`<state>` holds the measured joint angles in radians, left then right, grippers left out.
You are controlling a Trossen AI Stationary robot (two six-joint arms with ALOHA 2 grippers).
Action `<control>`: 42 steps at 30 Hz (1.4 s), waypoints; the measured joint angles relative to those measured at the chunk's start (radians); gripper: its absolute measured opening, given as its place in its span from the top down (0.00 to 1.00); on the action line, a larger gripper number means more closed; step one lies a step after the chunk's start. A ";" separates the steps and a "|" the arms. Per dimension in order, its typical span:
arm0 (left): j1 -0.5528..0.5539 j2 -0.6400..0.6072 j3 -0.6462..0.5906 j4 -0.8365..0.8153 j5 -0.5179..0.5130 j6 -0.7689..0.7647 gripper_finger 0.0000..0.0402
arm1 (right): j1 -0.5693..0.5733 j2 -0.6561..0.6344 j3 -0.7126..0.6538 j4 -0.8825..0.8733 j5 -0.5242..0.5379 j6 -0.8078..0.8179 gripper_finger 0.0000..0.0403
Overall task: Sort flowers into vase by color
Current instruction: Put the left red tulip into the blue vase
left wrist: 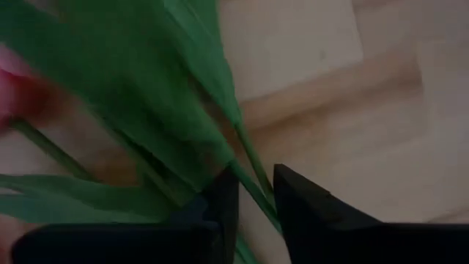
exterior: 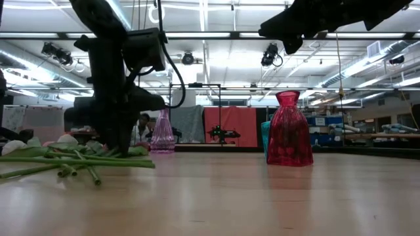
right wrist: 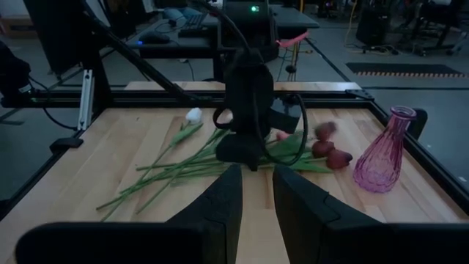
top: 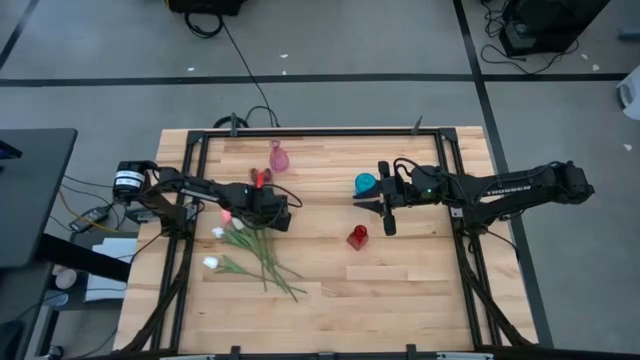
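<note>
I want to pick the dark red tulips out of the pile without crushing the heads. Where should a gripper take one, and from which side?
Judging by its pose, grip the thin green stem, not the bud. The dark red tulips lie flat on the table, so coming straight down from above with fingers straddling the stem seems best. The left gripper is doing this on a stem.

Only legible txt: "TROSSEN" in white caps on right arm [top: 510, 184], seen in high view. Nothing else readable.
</note>
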<state>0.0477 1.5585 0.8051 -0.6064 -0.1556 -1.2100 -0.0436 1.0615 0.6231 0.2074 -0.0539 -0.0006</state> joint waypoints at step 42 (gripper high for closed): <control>-0.122 -0.331 0.001 0.093 -0.173 0.288 0.96 | 0.000 0.002 0.000 -0.024 0.000 0.005 0.78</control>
<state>-0.0742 1.2274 0.8059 -0.5137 -0.3290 -0.9221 -0.0434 1.0630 0.6228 0.1837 -0.0544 0.0040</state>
